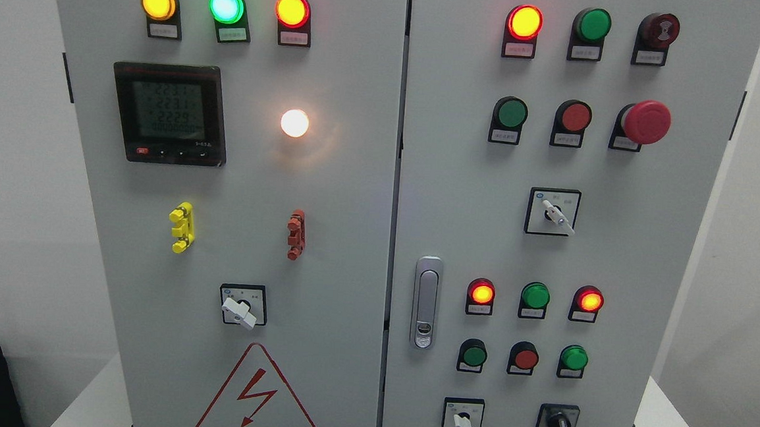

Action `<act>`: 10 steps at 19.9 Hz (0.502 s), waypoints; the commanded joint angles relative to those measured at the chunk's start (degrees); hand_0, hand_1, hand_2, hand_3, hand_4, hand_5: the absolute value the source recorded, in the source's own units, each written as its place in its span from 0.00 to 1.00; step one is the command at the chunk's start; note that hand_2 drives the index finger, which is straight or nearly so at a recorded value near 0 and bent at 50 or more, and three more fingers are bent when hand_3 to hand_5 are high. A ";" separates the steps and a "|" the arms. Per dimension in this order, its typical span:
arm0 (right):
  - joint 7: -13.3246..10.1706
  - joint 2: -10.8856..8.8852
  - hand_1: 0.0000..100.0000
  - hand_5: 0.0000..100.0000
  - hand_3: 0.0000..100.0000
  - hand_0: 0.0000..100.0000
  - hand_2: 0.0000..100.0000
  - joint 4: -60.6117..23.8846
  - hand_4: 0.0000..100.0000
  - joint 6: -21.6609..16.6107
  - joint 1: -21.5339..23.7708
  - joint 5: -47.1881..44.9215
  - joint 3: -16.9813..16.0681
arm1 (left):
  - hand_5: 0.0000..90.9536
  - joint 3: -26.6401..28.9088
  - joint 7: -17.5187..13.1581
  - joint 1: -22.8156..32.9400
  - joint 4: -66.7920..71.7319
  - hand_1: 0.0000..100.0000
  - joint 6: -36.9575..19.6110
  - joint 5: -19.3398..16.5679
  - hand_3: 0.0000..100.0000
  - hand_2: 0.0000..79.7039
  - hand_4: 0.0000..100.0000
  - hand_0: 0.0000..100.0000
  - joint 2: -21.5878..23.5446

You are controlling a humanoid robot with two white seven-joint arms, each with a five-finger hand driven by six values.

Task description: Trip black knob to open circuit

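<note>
Low on the cabinet's right door (460, 198) sits the black knob (558, 424), untouched.

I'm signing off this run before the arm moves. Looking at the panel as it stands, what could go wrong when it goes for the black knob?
1. The black knob sits at the picture's bottom edge, so an approaching hand may hide it.
2. A white knob sits just to its left and could be turned by mistake.
3. Small push buttons, the green button closest, sit just above and could be bumped.

No hand is in view yet.
</note>
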 commanded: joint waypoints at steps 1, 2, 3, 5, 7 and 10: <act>-0.78 -0.53 0.09 0.00 0.26 0.00 0.00 -10.35 0.18 -0.26 0.65 -0.87 -0.37 | 0.00 -0.01 0.01 0.00 -1.43 0.39 -0.03 0.00 0.00 0.00 0.00 0.12 0.00; -1.39 -0.53 0.09 0.00 0.28 0.00 0.00 -11.85 0.19 -0.35 0.74 -0.79 -0.02 | 0.00 -0.01 0.01 0.00 -1.43 0.39 -0.03 0.00 0.00 0.00 0.00 0.12 0.00; -1.66 -0.62 0.09 0.00 0.30 0.00 0.00 -13.43 0.21 -0.61 0.74 -0.78 0.07 | 0.00 -0.01 0.01 0.00 -1.43 0.39 -0.03 0.00 0.00 0.00 0.00 0.12 0.00; -1.84 -0.71 0.09 0.00 0.33 0.00 0.00 -15.73 0.24 -2.37 0.74 -0.78 0.16 | 0.00 -0.01 0.01 0.00 -1.43 0.39 -0.03 0.00 0.00 0.00 0.00 0.12 0.00; -1.92 -0.71 0.08 0.00 0.34 0.00 0.00 -17.92 0.25 -3.86 0.74 -0.78 0.16 | 0.00 -0.01 0.01 0.00 -1.43 0.39 0.06 0.00 0.00 0.00 0.00 0.12 0.00; -1.92 -1.06 0.07 0.00 0.35 0.00 0.00 -22.92 0.25 -4.39 0.74 -0.78 -0.02 | 0.00 -0.01 0.01 0.00 -1.43 0.39 -0.03 0.00 0.00 0.00 0.00 0.12 0.00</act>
